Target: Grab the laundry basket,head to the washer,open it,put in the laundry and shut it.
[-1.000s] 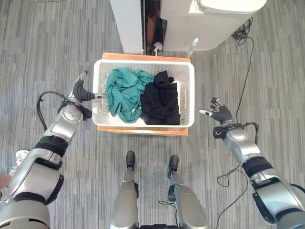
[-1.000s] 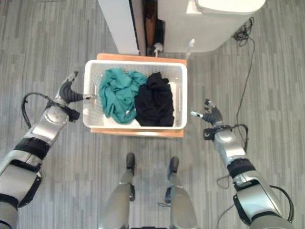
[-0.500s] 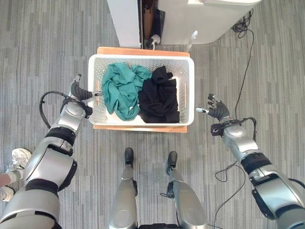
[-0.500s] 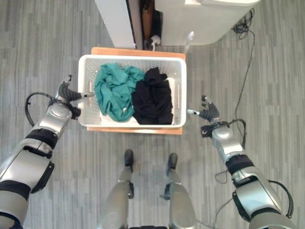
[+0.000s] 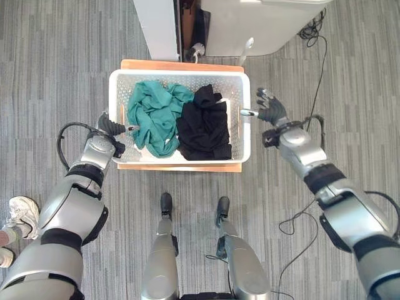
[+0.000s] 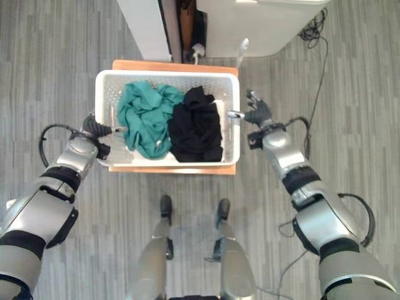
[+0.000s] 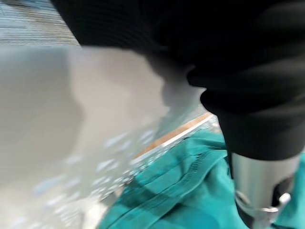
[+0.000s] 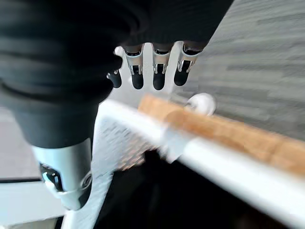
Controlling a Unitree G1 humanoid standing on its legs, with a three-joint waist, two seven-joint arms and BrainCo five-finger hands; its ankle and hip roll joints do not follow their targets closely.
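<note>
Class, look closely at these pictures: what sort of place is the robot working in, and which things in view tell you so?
Probably a home laundry corner. A white laundry basket holds teal clothes and black clothes, and a white appliance, likely the washer, stands just beyond on the grey floor.

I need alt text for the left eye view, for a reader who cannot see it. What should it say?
A white laundry basket holding a teal garment and a black garment sits on a wooden table above grey flooring. The robot's left hand is at the basket's left rim and its right hand at the right rim. A white appliance stands behind.
</note>
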